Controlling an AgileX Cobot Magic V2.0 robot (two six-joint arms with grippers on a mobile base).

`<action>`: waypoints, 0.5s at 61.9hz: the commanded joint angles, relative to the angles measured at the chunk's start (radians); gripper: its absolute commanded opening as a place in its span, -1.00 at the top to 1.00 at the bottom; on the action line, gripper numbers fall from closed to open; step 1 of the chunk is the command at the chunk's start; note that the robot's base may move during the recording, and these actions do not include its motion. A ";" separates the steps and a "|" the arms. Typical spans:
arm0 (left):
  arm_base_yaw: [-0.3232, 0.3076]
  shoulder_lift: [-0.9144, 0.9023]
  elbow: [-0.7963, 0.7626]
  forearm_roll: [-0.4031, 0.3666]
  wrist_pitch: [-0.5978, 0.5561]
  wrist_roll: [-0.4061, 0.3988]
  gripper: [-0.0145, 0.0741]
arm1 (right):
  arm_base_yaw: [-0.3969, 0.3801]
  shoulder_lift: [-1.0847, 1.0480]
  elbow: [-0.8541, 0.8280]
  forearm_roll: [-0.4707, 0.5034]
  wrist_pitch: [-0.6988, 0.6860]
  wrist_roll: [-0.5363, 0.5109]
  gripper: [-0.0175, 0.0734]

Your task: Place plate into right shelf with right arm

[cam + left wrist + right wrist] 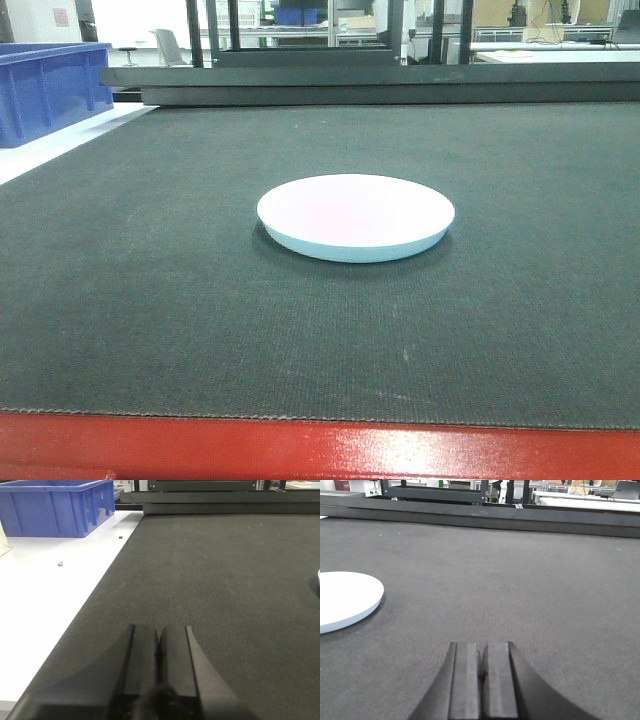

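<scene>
At the middle of the dark mat [150,300] on the red-edged worktop [300,450], the front view shows the plate [355,215] lying flat, with a blue bin [50,90] far left. Left wrist view: the left pincer [159,630] has its fingers pressed together over the mat. Right wrist view: the right pincer [481,647] is likewise together and holds nothing, the plate off to its left, apart.

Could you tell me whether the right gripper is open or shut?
Shut: the black right gripper has its fingers together, holding nothing.
</scene>
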 commanded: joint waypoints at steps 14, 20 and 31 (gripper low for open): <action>-0.004 -0.011 0.004 -0.004 -0.085 -0.002 0.78 | -0.001 -0.013 -0.025 0.056 -0.199 -0.002 0.51; -0.004 -0.011 0.004 -0.004 -0.085 -0.002 0.78 | -0.001 -0.011 -0.115 0.064 -0.057 -0.001 0.51; -0.004 -0.011 0.004 -0.004 -0.085 -0.002 0.78 | -0.001 0.090 -0.329 0.050 0.217 -0.001 0.11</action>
